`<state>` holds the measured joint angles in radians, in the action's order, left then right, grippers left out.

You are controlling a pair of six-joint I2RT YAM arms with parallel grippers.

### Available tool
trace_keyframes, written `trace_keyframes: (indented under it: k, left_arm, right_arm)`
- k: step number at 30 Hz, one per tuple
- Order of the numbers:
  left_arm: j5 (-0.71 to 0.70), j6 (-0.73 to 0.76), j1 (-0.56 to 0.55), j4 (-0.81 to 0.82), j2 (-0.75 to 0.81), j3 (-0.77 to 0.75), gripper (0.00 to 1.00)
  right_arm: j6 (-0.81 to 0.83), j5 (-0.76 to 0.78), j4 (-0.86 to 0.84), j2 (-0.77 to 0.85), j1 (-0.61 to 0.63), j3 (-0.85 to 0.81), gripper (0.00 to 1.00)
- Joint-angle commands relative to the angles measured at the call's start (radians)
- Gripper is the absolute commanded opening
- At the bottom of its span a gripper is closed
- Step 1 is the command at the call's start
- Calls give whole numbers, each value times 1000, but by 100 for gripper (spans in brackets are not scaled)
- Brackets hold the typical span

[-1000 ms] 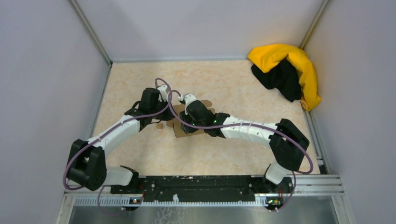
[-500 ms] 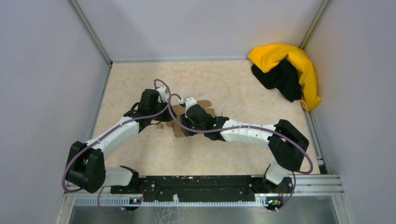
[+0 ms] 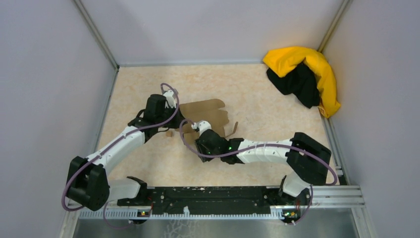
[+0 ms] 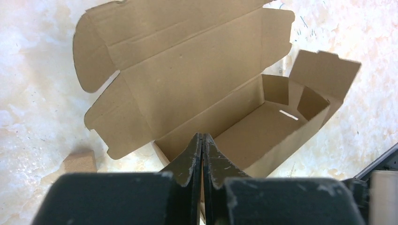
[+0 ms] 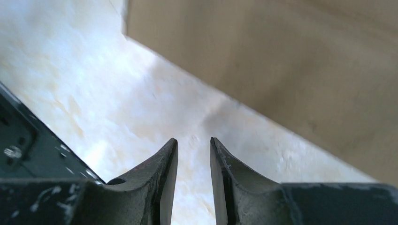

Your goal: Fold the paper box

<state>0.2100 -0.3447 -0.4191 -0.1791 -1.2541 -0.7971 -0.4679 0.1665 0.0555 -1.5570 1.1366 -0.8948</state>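
The left gripper (image 4: 202,137) has its fingers pressed together, tips at the near end wall of the paper box (image 4: 187,89); whether cardboard is nipped between them cannot be told. The right gripper (image 5: 193,140) stands narrowly parted with nothing in it, low over the table (image 5: 94,93), just beside the box's outer wall. The box lies mid-table, lid flaps spread flat. A small cardboard scrap (image 4: 80,161) sits nearby.
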Motion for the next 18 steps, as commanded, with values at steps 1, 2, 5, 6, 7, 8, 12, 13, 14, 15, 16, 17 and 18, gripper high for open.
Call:
trace_keyframes:
  k: [1,2,5,6,7,8,12,13,14,15,16,17,18]
  left_arm:
    - [17,-8,5,12,25,9,6]
    - [20,-9,4,13,27,12,6]
    - [35,-10,4,19,28,15,6]
    - [38,-10,5,22,27,14,6]
    - [40,-8,4,24,26,15,6]
    - [42,-8,4,25,23,15,6]
    - [59,-8,3,44,12,18,7]
    - [61,-9,3,51,5,19,7]
    - [63,-8,3,60,-3,18,7]
    - [65,-7,3,70,-12,13,7]
    - [66,-7,4,71,-26,7,7]
    - [66,-5,3,66,-37,-4,7]
    - [67,-6,3,60,-51,-14,6]
  right_arm:
    - [-43,37,22,37,29,70,32]
    - [-51,34,12,37,32,85,32]
    - [-65,31,-12,69,33,123,31]
    - [-68,33,-22,98,34,137,31]
    - [-70,40,-26,124,34,145,32]
    - [-71,45,-21,149,33,148,32]
    - [-53,82,68,227,32,118,32]
    - [-52,94,79,248,30,115,32]
    - [-52,101,88,269,22,113,32]
    - [-56,100,98,292,10,112,32]
    - [-59,96,107,313,-8,113,32]
    - [-62,90,115,344,-29,117,31]
    - [-66,81,122,365,-52,121,31]
